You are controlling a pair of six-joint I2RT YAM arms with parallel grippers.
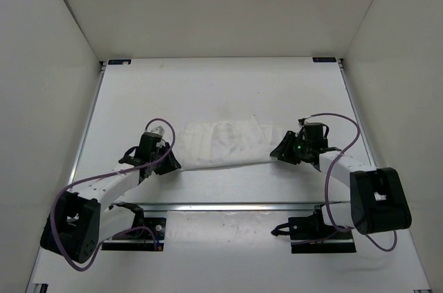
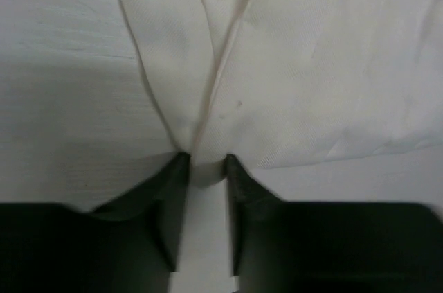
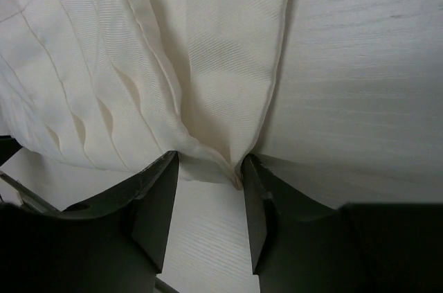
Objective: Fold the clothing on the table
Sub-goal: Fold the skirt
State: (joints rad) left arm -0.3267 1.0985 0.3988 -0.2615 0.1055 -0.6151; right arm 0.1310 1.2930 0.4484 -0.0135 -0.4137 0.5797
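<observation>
Clothing [image 1: 221, 142] in both end effectors [image 2: 206, 163] [image 3: 210, 165]

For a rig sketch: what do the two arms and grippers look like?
The left arm and right arm have white links and black joint housings; a purple cable loops along each. The left gripper and right gripper have black wedge-shaped fingers. A green light glows on the right wrist.

We see the clothing [image 1: 225, 142] as thin, finely woven cloth. The table [image 1: 208, 89] under it looks matt, faintly grained.
</observation>
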